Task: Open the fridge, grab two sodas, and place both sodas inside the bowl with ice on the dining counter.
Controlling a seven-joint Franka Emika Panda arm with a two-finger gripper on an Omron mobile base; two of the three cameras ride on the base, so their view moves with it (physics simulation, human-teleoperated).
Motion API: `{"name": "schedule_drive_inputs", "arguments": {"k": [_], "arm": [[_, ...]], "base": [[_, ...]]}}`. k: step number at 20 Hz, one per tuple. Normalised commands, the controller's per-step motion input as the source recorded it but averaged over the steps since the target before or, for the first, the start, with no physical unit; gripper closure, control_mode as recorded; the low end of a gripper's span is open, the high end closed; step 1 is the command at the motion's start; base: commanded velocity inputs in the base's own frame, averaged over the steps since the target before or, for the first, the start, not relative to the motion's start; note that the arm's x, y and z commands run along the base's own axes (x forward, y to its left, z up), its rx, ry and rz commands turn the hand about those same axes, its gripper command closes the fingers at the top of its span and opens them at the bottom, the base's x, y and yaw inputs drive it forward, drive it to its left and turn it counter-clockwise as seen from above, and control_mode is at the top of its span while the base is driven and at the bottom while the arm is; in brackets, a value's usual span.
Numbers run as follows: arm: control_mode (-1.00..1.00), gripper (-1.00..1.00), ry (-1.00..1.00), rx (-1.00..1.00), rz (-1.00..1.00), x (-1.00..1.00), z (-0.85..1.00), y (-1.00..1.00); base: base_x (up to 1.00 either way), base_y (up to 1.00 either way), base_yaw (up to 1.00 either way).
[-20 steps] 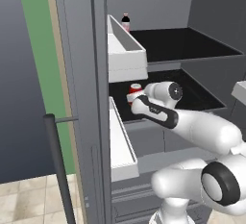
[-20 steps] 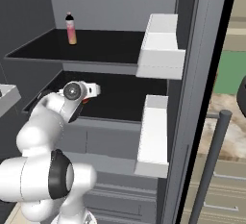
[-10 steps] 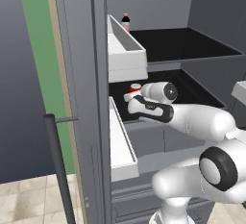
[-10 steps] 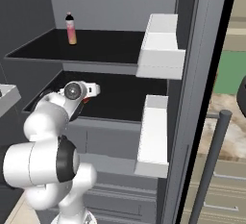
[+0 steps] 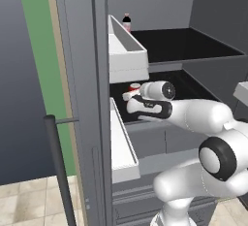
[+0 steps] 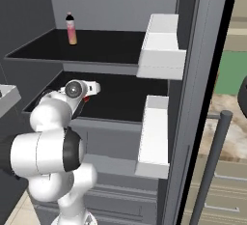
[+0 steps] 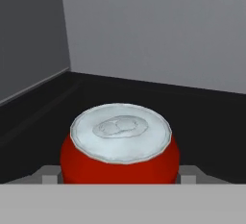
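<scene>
You have the fridge [image 5: 82,99] standing open before you, with the bottle [image 6: 71,28] upright about midway back on the upper shelf [image 6: 96,48]. One shelf down, on the lower shelf [image 6: 120,101], the can [image 7: 120,146] sits upright near the front, between the fingers of the gripper [image 7: 120,175]. Two door bins [image 6: 161,45] hang on each open door, one above the other.
</scene>
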Motion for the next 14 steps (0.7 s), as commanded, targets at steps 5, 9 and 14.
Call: {"name": "schedule_drive_inputs", "arguments": {"k": [5,9,14], "arm": [[-1.0,1.0,0.0,-0.02,0.0,0.0,-0.06,0.01],[-1.0,1.0,0.0,0.0,0.0,-0.03,0.0,0.0],[-1.0,1.0,0.0,0.0,0.0,-0.18,0.0,-0.09]], "base": [[0.0,0.0,0.0],[0.0,0.0,0.0],[0.0,0.0,0.0]]}}
